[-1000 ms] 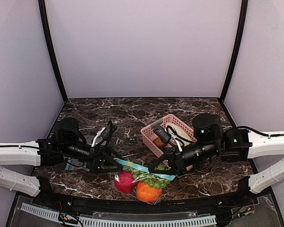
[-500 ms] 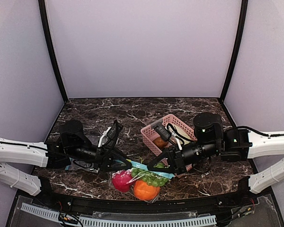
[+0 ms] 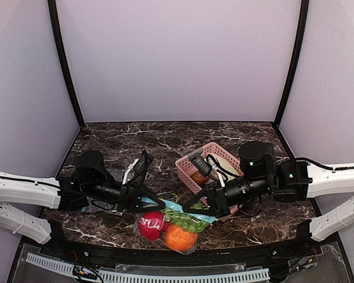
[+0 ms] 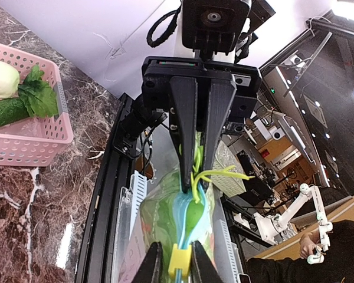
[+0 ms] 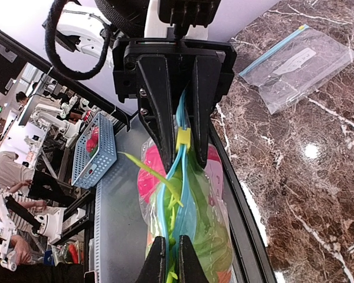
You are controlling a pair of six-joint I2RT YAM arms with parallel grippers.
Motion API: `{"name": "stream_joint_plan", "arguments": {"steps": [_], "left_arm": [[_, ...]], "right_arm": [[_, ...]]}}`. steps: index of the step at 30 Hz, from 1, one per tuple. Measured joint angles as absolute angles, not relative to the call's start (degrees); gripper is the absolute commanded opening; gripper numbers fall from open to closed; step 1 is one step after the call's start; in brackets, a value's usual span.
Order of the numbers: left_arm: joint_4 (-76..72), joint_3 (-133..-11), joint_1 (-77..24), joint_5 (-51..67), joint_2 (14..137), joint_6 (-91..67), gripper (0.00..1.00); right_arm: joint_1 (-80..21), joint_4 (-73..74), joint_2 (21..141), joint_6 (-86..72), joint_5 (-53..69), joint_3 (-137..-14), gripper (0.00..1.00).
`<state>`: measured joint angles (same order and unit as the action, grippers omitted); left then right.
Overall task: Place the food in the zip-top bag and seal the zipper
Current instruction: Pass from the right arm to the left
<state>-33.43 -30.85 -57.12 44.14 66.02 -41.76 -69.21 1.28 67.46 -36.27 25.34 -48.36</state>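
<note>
Zip-top bag (image 5: 215,247) is held up by its zipper (image 3: 173,207) at the table's (image 3: 135,138) near edge. Inside: one red fruit (image 3: 151,224), one orange (image 3: 178,237), one grape bunch (image 3: 192,223).

Both pincers are clenched on the zipper and face each other. The left gripper (image 4: 172,262) sits at the yellow slider (image 4: 178,258); the right gripper (image 5: 168,253) is further along.

Pink basket (image 3: 192,160) holds produce and sits just behind the right arm. Second bag (image 5: 298,65) lies flat near the left arm. Open marble lies behind, and the black rail (image 3: 106,252) is close below.
</note>
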Motion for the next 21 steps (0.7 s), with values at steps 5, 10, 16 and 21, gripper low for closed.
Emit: {"name": "stream_joint_plan", "arguments": {"steps": [5, 10, 16, 21], "left_arm": [[-32.2, -30.9, -57.1, 44.5, 66.2, -40.7, 0.61], [-27.2, -31.9, -57.2, 43.5, 64.7, -38.6, 0.82], [-23.1, -31.6, -56.8, 41.6, 59.6, -37.3, 0.5], [-23.0, -30.5, -56.2, 40.6, 58.8, -37.6, 0.29]], "right_arm": [[-69.2, 1.3, 68.0, -36.5, 25.8, -48.3, 0.0], [-69.2, 1.2, 68.2, -36.5, 25.0, -48.2, 0.0], [-69.2, -0.1, 68.2, -36.5, 24.7, -47.7, 0.0], [-69.2, -0.6, 68.2, -36.5, 24.8, -47.7, 0.0]]}}
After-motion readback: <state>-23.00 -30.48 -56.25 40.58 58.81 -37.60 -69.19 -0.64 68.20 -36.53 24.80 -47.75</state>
